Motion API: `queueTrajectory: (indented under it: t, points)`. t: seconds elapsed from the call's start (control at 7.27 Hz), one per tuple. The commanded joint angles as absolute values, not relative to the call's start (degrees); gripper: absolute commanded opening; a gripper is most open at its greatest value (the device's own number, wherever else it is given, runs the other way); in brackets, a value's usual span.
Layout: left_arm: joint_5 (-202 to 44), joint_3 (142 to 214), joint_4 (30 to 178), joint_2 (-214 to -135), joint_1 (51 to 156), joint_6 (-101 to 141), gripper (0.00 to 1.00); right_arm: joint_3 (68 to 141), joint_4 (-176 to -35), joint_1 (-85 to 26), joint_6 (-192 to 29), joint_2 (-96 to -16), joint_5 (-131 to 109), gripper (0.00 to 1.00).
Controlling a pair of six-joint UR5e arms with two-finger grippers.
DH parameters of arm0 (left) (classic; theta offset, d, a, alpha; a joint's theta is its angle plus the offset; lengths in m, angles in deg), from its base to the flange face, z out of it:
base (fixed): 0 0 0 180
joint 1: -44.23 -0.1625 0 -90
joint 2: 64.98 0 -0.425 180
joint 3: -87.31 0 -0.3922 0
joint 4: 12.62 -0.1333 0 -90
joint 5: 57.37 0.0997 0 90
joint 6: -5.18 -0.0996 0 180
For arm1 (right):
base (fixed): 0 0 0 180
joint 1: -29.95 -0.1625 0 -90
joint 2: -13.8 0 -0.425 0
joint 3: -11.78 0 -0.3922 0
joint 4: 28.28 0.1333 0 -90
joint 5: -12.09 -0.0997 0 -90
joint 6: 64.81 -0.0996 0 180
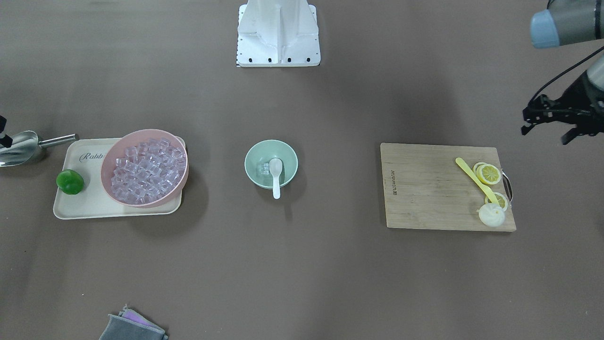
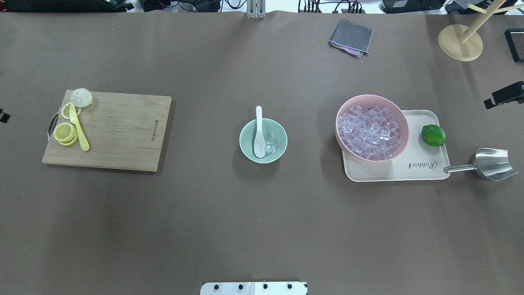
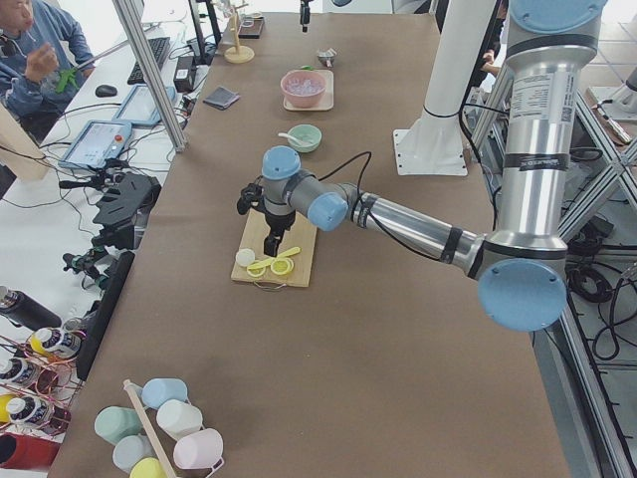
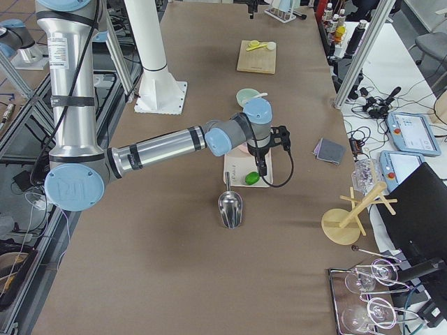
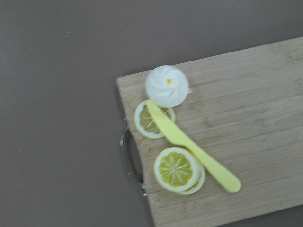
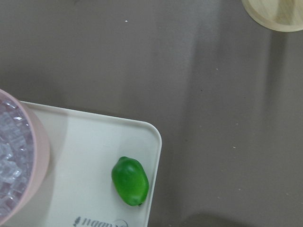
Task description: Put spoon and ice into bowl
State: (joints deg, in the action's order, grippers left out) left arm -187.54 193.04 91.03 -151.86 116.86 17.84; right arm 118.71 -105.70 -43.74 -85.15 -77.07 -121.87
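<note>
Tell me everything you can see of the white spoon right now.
The white spoon is small, glossy and ceramic-looking. Its oval scoop lies hollow side up in the bottom of the mint-green bowl. The short handle leans on the rim's far side from the robot and pokes out past it. A few ice cubes sit beside the scoop, on the robot's right; contact unclear. Nothing else touches it.

Robotics lab. Evidence: industrial arm (image 3: 537, 149) on white pedestal (image 3: 448, 90), brown-covered surface (image 2: 262, 229), teach pendants (image 4: 412, 132), aluminium frame posts (image 3: 149, 70), cable bundles (image 4: 374, 108) alongside, seated operator (image 3: 35, 45) at keyboard (image 3: 157, 55).
</note>
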Motion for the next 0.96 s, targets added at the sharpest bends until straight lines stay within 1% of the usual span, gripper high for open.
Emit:
queueTrajectory:
  t: [0.0, 0.14, 0.41, 0.55, 0.83]
  points:
    - [-188.2, 187.6, 91.7, -145.5, 125.4, 4.4, 0.98, 118.5, -105.4, -46.2, -80.6, -80.2, -122.1, 1.0]
    - [-188.2, 187.5, 91.6, -144.9, 127.5, 3.5, 0.98, 118.3, -105.8, -46.8, -76.2, -82.0, -122.1, 1.0]
    - [-188.2, 187.9, 91.2, -144.2, 127.5, 4.0, 0.98, 118.1, -106.3, -46.9, -75.9, -83.1, -121.3, 1.0]
    - [-191.1, 187.5, 91.0, -144.4, 127.4, 4.1, 0.98, 118.1, -106.9, -46.9, -75.9, -83.1, -121.3, 1.0]
    - [-202.3, 188.3, 89.8, -146.2, 131.0, 7.5, 0.98, 116.6, -106.8, -47.0, -75.4, -82.4, -120.6, 1.0]
